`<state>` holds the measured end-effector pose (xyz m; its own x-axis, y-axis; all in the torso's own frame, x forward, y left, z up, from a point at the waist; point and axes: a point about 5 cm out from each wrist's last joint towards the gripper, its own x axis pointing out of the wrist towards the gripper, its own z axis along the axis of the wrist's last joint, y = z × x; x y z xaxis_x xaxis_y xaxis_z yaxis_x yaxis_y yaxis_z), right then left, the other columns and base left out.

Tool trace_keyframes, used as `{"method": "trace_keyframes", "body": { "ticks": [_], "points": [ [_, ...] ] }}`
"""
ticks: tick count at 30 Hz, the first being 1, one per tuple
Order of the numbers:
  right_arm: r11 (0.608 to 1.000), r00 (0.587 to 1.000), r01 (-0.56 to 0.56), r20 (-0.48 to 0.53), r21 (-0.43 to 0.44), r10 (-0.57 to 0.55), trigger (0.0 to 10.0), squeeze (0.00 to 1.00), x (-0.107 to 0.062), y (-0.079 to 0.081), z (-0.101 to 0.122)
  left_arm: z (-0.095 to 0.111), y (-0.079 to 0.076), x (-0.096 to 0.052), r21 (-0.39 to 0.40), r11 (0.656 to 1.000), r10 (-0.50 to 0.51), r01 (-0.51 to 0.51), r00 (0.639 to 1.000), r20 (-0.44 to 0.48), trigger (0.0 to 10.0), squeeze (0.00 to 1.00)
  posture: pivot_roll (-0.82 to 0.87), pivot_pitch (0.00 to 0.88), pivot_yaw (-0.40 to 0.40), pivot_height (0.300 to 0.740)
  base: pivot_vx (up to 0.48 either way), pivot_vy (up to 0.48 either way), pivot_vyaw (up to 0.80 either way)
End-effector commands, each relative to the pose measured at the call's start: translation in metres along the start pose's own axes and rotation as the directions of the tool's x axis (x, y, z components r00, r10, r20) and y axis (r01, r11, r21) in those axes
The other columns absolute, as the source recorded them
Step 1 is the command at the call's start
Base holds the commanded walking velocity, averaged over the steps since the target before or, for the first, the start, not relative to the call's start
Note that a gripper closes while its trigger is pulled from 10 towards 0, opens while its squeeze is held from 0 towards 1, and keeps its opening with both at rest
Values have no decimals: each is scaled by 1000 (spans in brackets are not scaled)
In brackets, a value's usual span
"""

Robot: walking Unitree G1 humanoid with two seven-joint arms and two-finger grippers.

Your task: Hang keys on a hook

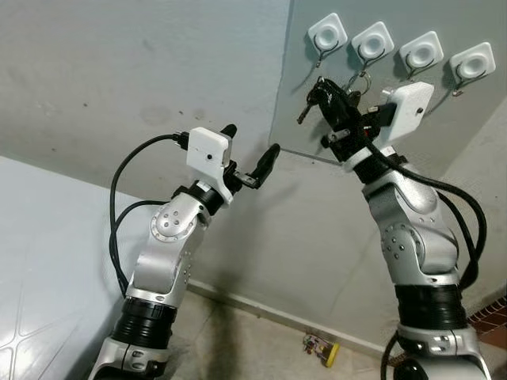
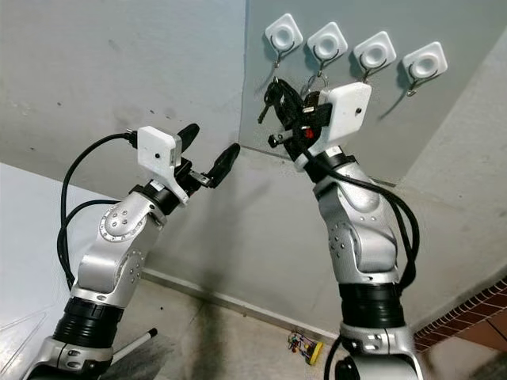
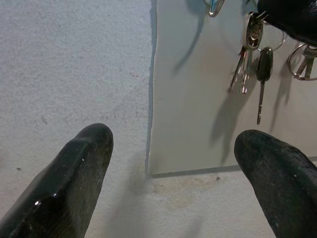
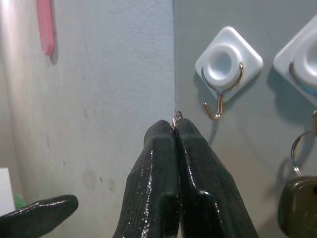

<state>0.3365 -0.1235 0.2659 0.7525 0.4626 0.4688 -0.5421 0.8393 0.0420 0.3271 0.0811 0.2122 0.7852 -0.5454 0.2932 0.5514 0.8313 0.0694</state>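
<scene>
**Keys almost at the hook, ring could still miss**

Left gripper hangs open off to the side, holding nothing. Right gripper is pinched closed on the keys, just below the leftmost hook. My worry: the ring barely pokes out, so it might slide past the hook tip and drop.
</scene>
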Motion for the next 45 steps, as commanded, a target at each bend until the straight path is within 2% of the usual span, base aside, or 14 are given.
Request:
{"method": "trace_keyframes", "body": {
  "ticks": [1,4,8,34,45],
  "points": [
    [1000,1000,6,25,16,-7,10000,0,3,-3,4,7,-3,2,13,1000,-12,12,1000,16,10000,0,46,85,-61,740,0,0,0],
    [997,999,19,46,72,-22,10000,0,9,-6,5,7,-3,1,12,1000,-8,8,1000,15,10000,0,50,90,-63,740,0,0,0],
    [996,998,21,52,91,-26,10000,0,11,-7,5,7,-3,0,10,1000,-7,7,1000,15,10000,0,50,92,-65,740,0,0,0],
    [990,996,-30,93,136,17,10000,0,28,-4,12,7,-6,-2,0,1000,0,0,1000,9,10000,0,51,102,-71,740,0,0,0],
    [965,992,9,117,263,-41,10000,0,23,-11,10,6,-6,-2,-1,1000,2,-2,1000,6,10000,0,51,102,-69,740,0,0,0]
  ]
}}
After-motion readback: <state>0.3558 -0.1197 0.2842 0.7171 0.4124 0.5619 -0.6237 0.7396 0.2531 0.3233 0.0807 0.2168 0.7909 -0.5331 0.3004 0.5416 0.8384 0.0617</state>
